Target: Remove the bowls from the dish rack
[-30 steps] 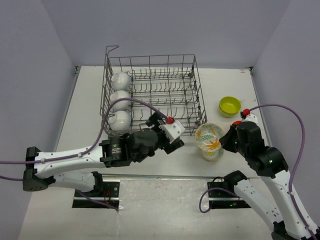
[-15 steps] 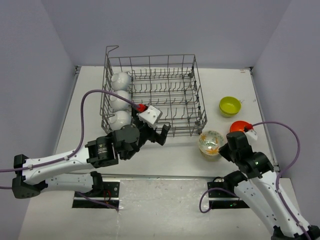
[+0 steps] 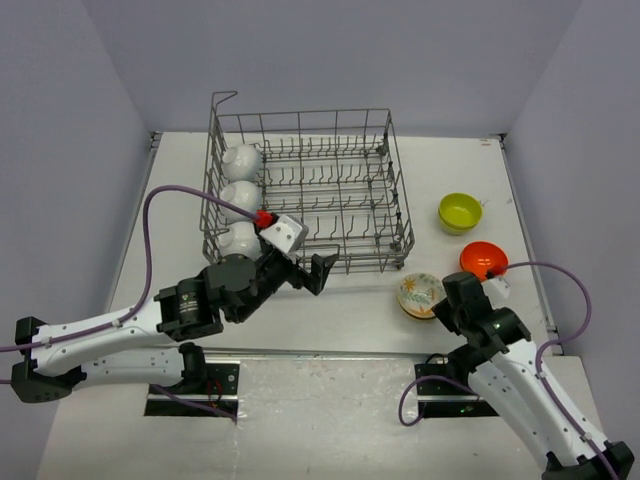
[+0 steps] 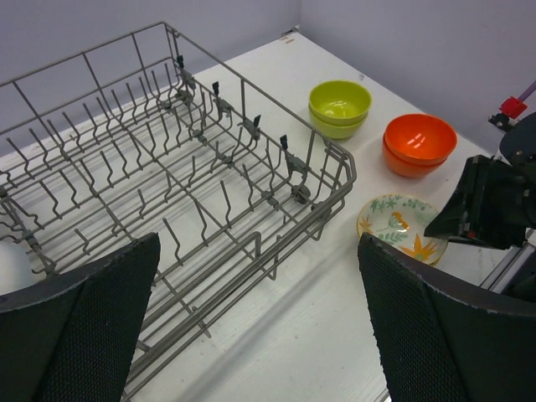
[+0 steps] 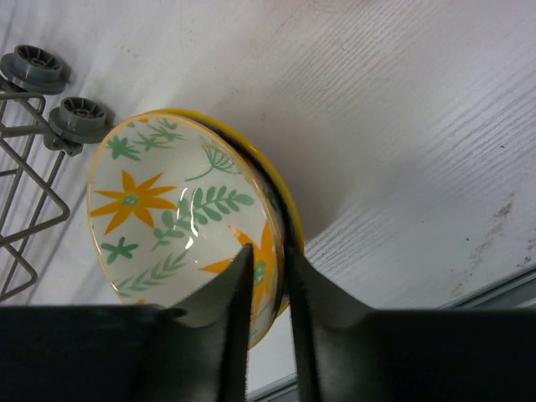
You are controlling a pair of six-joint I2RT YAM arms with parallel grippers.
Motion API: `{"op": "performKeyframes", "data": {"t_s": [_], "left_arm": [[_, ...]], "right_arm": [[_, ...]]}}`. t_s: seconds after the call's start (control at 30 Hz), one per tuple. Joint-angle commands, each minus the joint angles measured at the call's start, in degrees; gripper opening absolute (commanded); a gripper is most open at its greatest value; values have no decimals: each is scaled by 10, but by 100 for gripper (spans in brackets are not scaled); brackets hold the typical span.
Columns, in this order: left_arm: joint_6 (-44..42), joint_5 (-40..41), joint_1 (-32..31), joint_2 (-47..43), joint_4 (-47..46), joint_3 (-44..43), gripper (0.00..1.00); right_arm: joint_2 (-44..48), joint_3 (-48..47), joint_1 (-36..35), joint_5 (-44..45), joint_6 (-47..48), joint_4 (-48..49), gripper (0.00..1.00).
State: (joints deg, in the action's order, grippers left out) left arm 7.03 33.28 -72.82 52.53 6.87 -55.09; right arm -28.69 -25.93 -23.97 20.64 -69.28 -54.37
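My right end effector (image 5: 266,251) is opening around floral bowl (image 5: 167,209) rim, left end effector (image 4: 260,251) wide, empty; I fear tipping if withdrawn unreleased

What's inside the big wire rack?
Three white bowls stand in a row along the left side of the dish rack. The left arm covers part of the nearest one, and the wires hide their undersides.

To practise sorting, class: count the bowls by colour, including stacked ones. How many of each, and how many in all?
White bowls: 3, in the rack
Yellow-green bowls: 2, stacked
Orange bowls: 2, stacked
Floral bowls: 2, nested
Total: 9
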Motion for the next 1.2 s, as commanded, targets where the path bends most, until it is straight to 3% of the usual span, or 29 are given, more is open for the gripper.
{"op": "performKeyframes", "data": {"t_s": [0.0,0.1,0.33,0.47,0.57,0.6,0.77,1.0,1.17], "left_arm": [[11,-14,0,-10,-31,5,100],[14,-17,0,-17,-34,9,100],[58,94,8,19,-20,-6,100],[114,63,76,49,-3,-17,100],[139,1,115,63,-13,-18,100],[145,-4,123,69,-14,-20,100],[178,-1,148,82,-6,-39,100],[174,71,158,129,70,-141,100],[146,127,163,99,65,-157,100]], "right_arm": [[-22,0,1,28,-39,35,32],[-16,-1,1,21,-38,35,52],[56,-39,1,-2,-30,6,75],[92,-89,1,4,-22,-24,85],[102,-110,1,7,-7,-31,87],[104,-119,1,10,2,-35,92],[93,-142,1,4,55,-21,99],[76,-181,1,-113,178,108,99],[10,-258,1,-187,265,184,99]]}}
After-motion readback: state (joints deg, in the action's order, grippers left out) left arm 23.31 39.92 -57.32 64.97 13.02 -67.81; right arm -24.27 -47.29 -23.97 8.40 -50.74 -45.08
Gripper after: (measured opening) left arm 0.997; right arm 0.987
